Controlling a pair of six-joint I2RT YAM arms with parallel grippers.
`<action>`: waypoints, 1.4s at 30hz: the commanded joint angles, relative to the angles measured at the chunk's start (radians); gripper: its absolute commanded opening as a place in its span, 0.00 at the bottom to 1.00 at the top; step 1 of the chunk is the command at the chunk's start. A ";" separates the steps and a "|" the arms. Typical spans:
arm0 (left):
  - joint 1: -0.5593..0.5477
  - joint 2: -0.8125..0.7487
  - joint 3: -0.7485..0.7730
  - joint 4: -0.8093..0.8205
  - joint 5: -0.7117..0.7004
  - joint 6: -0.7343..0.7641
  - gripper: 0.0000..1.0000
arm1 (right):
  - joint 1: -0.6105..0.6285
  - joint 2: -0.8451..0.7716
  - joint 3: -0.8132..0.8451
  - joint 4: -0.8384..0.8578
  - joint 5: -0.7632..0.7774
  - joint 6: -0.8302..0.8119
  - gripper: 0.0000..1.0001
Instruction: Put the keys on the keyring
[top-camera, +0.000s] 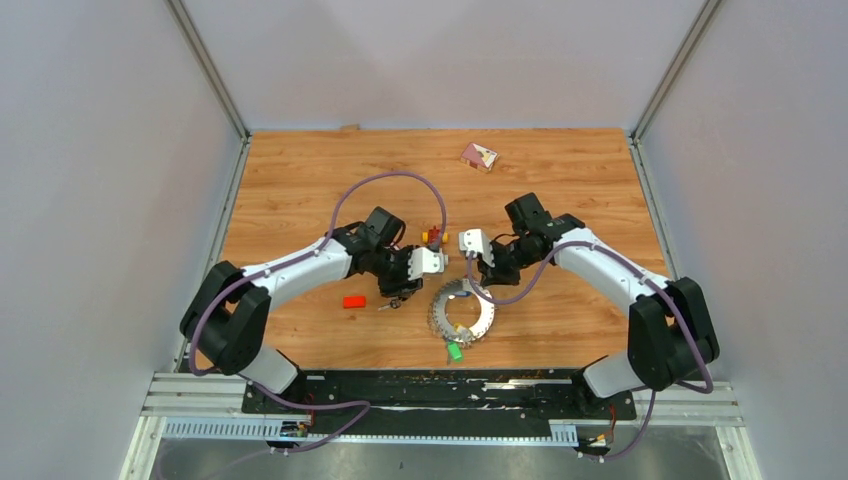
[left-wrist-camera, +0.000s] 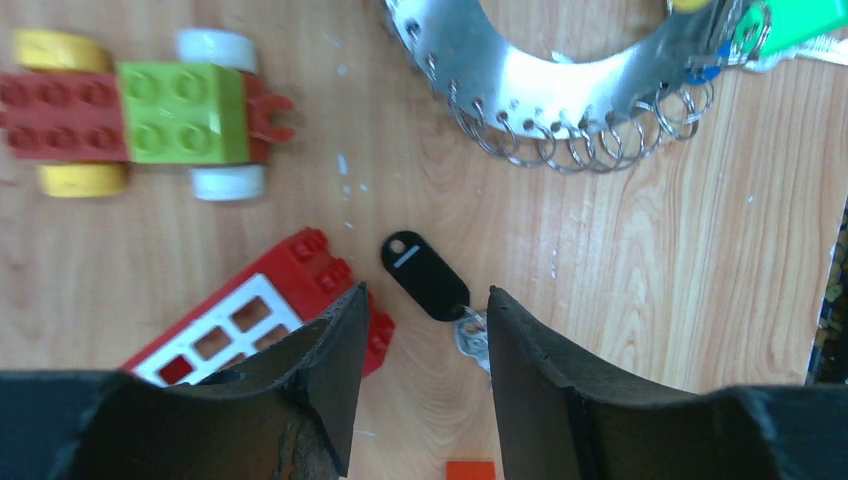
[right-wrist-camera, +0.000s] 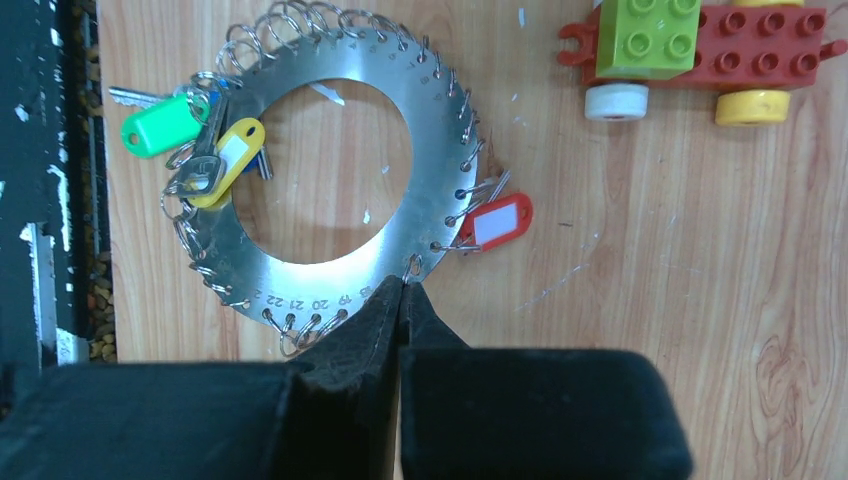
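Note:
The keyring (right-wrist-camera: 420, 130) is a flat silver disc with small wire rings around its rim, lying on the table near the front (top-camera: 462, 312). Keys with green (right-wrist-camera: 160, 125), yellow (right-wrist-camera: 228, 160) and red (right-wrist-camera: 497, 222) heads hang from it. A loose key with a black head (left-wrist-camera: 425, 275) lies on the wood, its silver blade (left-wrist-camera: 470, 338) partly hidden by a finger. My left gripper (left-wrist-camera: 427, 298) stands open just over it, one finger on each side. My right gripper (right-wrist-camera: 402, 287) is shut, its tips at the disc's near rim; I cannot tell whether they pinch it.
A red, green and yellow toy car (left-wrist-camera: 140, 110) stands beyond the left gripper. A red window brick (left-wrist-camera: 250, 320) lies against the left finger. A small orange-red brick (top-camera: 354, 301) lies to the left, and a pink piece (top-camera: 478, 155) sits at the back.

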 joint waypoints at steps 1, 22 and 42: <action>0.007 -0.099 0.033 0.108 0.058 0.016 0.55 | -0.007 -0.047 0.027 -0.016 -0.121 0.005 0.00; 0.010 -0.220 0.017 0.226 0.627 0.166 0.43 | -0.019 -0.081 0.114 0.210 -0.530 0.350 0.00; 0.010 -0.276 -0.089 0.092 0.357 0.212 0.47 | -0.037 -0.101 -0.004 0.129 0.060 0.153 0.38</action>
